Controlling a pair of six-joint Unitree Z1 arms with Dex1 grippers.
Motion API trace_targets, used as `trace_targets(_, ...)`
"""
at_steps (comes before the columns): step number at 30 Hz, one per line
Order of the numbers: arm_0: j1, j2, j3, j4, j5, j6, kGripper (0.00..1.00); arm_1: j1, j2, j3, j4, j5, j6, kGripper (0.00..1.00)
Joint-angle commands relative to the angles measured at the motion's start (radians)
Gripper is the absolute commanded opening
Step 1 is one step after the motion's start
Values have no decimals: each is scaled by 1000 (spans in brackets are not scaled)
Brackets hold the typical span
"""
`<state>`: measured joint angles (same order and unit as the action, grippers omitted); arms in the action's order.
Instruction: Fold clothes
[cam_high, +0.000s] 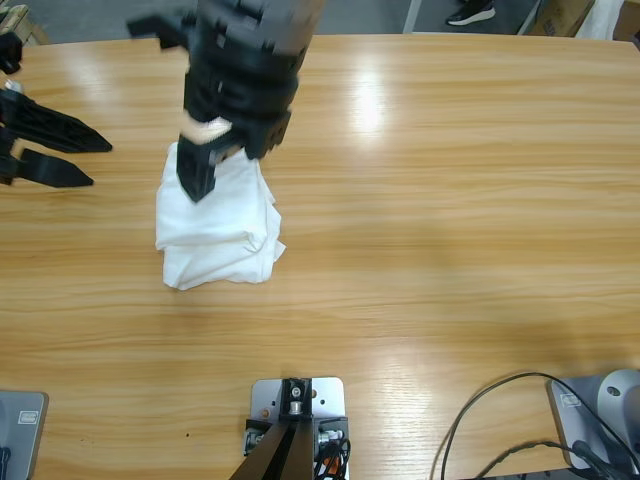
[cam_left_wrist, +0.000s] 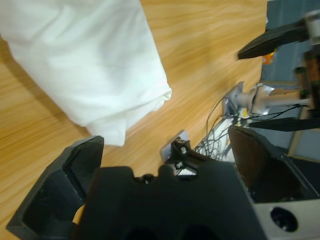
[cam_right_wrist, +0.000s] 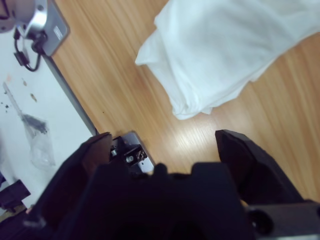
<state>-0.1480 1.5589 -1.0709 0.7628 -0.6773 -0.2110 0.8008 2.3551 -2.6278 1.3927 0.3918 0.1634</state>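
Note:
The clothes are one white T-shirt (cam_high: 215, 225), folded into a compact, slightly rumpled bundle left of the table's middle. It also shows in the left wrist view (cam_left_wrist: 90, 60) and the right wrist view (cam_right_wrist: 225, 50). My right gripper (cam_high: 185, 120) comes down from the top and hangs open above the bundle's far edge. Nothing sits between its jaws (cam_right_wrist: 164, 136), and the shirt lies well beyond their tips. My left gripper (cam_high: 100, 165) is at the table's left edge, open and empty (cam_left_wrist: 165, 137), pointing toward the shirt from a short way off.
The wooden table (cam_high: 450, 200) stretches to the right of the shirt. Black cables (cam_high: 500, 420) loop over its front right edge. The right arm's spread jaws appear in the left wrist view. A person's shoe (cam_high: 470, 12) stands on the floor beyond the far edge.

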Motion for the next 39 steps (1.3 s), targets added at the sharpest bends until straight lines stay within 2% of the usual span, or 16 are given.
trace_targets(1, 152, 164, 216, -258, -36, -82, 968, -20, -121, -77, 220, -6, -27, 844)
trace_targets(8, 169, 300, 254, -357, -29, -95, 968, -20, -153, -11, 219, -24, -38, 844)
trace_targets(19, 11, 478, 251, -507, -22, -167, 968, -20, -186, 37, 218, -34, -49, 844)
trace_targets(24, -3, 496, 235, -536, -11, -188, 968, -20, -219, 100, 218, -47, -61, 844)
trace_targets(28, -17, 444, 246, -536, 32, -197, 966, -20, -223, 128, 216, -53, -64, 843)
trace_targets(29, -18, 416, 252, -537, 42, -195, 811, -20, -224, 129, 216, -56, -64, 833)
trace_targets(30, -18, 391, 253, -537, 49, -195, 387, -20, -227, 129, 216, -65, -64, 751)
trace_targets(31, -18, 369, 252, -537, 58, -199, 91, -20, -228, 129, 216, -71, -64, 686)
trace_targets(32, -18, 352, 246, -537, 58, -201, 0, -20, -229, 129, 216, -73, -64, 619)
trace_targets(33, -18, 342, 243, -537, 59, -203, 0, -20, -229, 129, 216, -73, -64, 595)
trace_targets(35, -18, 328, 243, -537, 68, -203, 0, -20, -232, 133, 216, -73, -64, 456)
trace_targets(36, -18, 324, 244, -537, 71, -203, 0, -20, -235, 136, 216, -73, -64, 288)
trace_targets(37, -18, 323, 244, -537, 71, -203, 0, -20, -239, 140, 216, -73, -64, 176)
trace_targets(39, -18, 317, 243, -537, 71, -199, 0, -20, -244, 144, 216, -75, -64, 7)
